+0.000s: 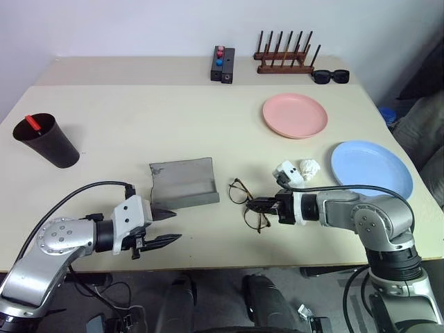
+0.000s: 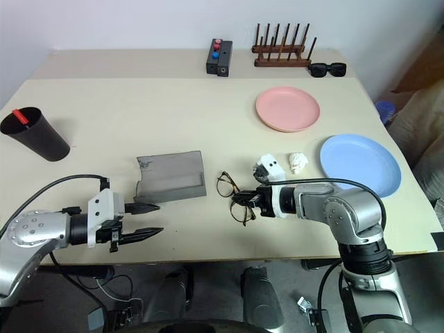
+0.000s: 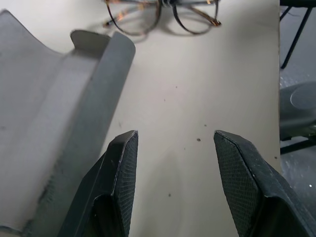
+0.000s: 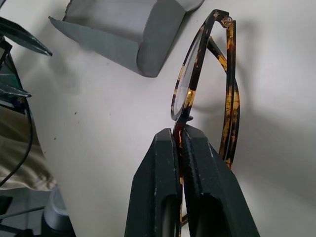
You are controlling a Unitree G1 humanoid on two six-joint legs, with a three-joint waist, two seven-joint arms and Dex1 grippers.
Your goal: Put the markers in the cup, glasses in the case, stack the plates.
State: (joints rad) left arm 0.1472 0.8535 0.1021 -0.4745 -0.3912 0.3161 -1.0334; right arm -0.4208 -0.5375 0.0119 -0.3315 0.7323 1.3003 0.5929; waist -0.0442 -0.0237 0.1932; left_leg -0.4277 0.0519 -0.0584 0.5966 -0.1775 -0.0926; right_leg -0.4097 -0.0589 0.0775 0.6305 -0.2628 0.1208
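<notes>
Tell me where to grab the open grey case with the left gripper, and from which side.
Take the case by its low front wall nearest the left gripper, coming from the table's near edge. That wall is a thin upright lip with free space on both faces, so open fingers can straddle it. The lid lies folded back flat, offering little to pinch. The right gripper is shut on the glasses, so keep left of them.

The glasses [image 4: 205, 84] are dark tortoiseshell with amber flecks, the case [image 1: 182, 182] plain grey, one plate [image 1: 295, 115] salmon pink, the other plate [image 1: 371, 168] light blue, the cup [image 1: 45, 140] brown-black, the marker [image 1: 32, 122] cap red.
</notes>
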